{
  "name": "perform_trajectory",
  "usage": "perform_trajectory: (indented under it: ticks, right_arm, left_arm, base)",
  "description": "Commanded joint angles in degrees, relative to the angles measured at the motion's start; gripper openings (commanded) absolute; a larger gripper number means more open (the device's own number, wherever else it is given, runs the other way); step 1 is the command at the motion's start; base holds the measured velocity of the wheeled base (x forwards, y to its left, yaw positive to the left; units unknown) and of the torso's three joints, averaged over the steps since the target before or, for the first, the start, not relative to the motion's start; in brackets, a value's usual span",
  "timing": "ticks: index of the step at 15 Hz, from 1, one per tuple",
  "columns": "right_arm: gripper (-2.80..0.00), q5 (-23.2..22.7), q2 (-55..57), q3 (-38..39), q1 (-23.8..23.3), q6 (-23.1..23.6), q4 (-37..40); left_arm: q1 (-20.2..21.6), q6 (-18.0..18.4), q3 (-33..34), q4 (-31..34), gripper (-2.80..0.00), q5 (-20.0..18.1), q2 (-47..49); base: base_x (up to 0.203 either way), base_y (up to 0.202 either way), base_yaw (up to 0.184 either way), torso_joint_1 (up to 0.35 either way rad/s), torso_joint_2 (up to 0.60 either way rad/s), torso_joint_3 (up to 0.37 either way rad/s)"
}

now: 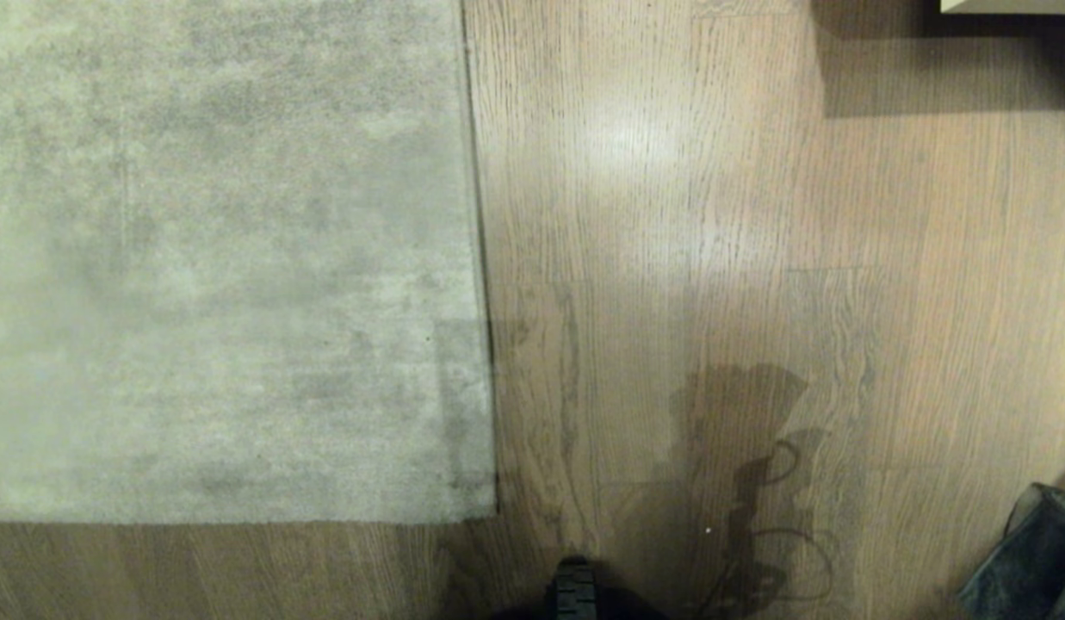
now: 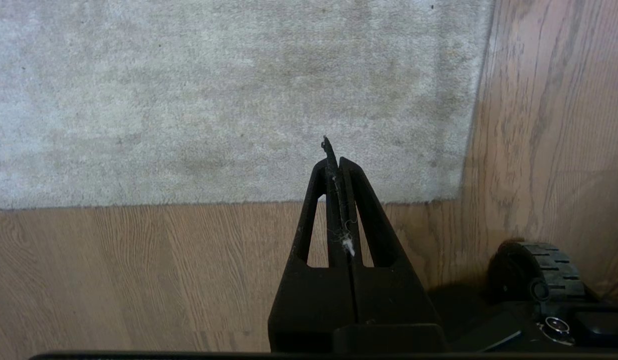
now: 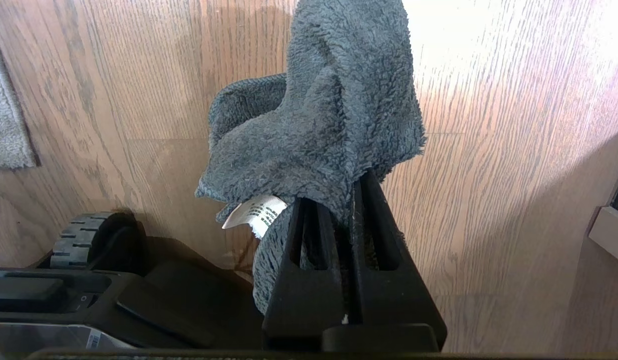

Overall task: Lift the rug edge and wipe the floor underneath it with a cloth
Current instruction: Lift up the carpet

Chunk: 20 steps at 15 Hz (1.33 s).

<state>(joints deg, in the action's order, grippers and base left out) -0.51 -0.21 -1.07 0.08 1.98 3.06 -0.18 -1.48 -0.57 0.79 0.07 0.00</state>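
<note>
Grey-beige rug point(image 1: 222, 258) lies flat on the wood floor point(image 1: 713, 258), covering the left part of the head view; its long rug edge point(image 1: 479, 258) runs straight away from the robot, and its near corner point(image 1: 491, 515) sits close in front of the base, flat on the planks. Floor right of the edge is bare, brown wood grain with a bright sheen patch and the robot's shadow across it. Left gripper point(image 2: 334, 165) hangs above the floor just short of the rug's near border, close to that corner; jaws pressed together with nothing between them, a speck of white lint stuck on the fingers. Right gripper point(image 3: 346, 200) hangs over bare floor, well right of the rug; jaws pinching the cloth point(image 3: 318, 115), dark grey fluffy fabric bunched over the fingertips and draping down one side, white label point(image 3: 256, 212) showing under the fold. Cloth is off the floor. Black wheel point(image 1: 575, 590) of the base shows at the near edge of the head view. Dark object point(image 1: 1027, 560) at the near right corner, cannot tell what it is.
</note>
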Motion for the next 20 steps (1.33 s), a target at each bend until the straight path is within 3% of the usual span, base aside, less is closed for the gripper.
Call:
perform_trajectory:
  ticks: [1,20]
  right_arm:
    - [-2.80,0.0,0.2,-0.1,0.0,0.0,0.0]
    - [-2.80,-0.1,0.2,0.0,0.1,0.0,0.0]
  left_arm:
    - [0.0,0.0,0.0,0.0,-2.80,0.0,0.1]
    - [0.0,0.0,0.0,0.0,-2.80,0.0,0.1]
  base:
    - [0.000,0.000,0.000,0.000,0.00,0.000]
    - [0.000,0.000,0.000,0.000,0.00,0.000]
